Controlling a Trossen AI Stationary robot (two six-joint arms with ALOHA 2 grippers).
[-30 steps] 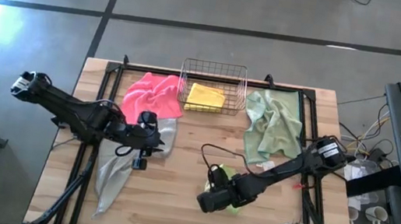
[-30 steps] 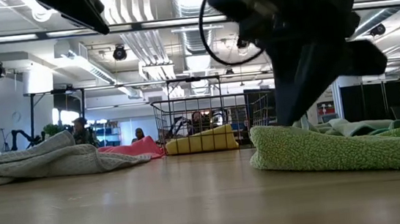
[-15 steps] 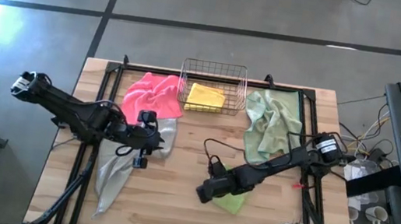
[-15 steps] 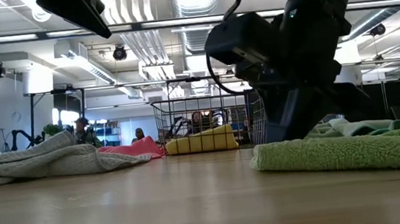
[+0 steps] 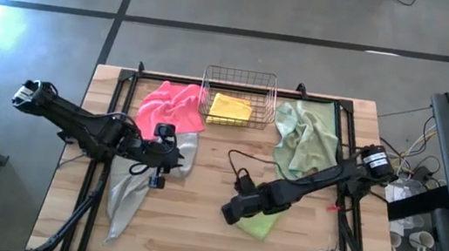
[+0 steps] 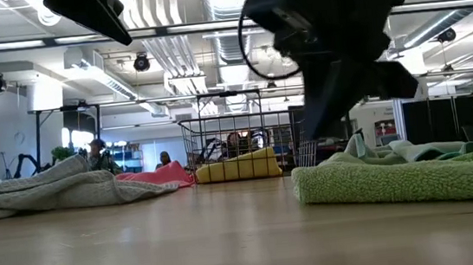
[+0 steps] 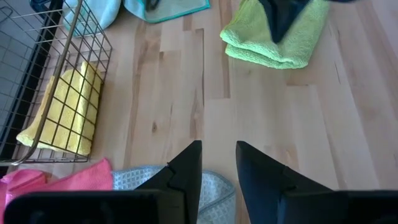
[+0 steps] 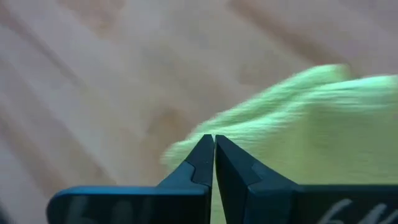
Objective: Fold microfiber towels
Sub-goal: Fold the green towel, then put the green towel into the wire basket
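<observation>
My right tool [image 5: 232, 212] hangs just above the near edge of the lime green towel [image 5: 260, 225], which lies folded flat on the wooden worktop [image 5: 193, 227]. Its two fingers [image 8: 214, 155] are pressed together with nothing between them; in the low view the tool [image 6: 318, 120] sits clear of the cloth. The pale sage green towel [image 5: 303, 145] lies crumpled behind this tool, toward the far right corner of the worktop.

My left tool [image 5: 155, 179] hovers high above the edge of the light grey towel [image 5: 127, 195], which trails in a long strip toward the near left side. Its fingers [image 7: 186, 168] stand a little apart, and the grey cloth lies beneath them; they do not pinch it.

Beyond my left tool, the hot pink towel [image 5: 170, 107] lies bunched, touching the grey one and just beside the wire basket [image 5: 241, 78]. The yellow towel [image 5: 231, 110] sits folded inside that basket, at the far middle of the worktop, well apart from both tools.
</observation>
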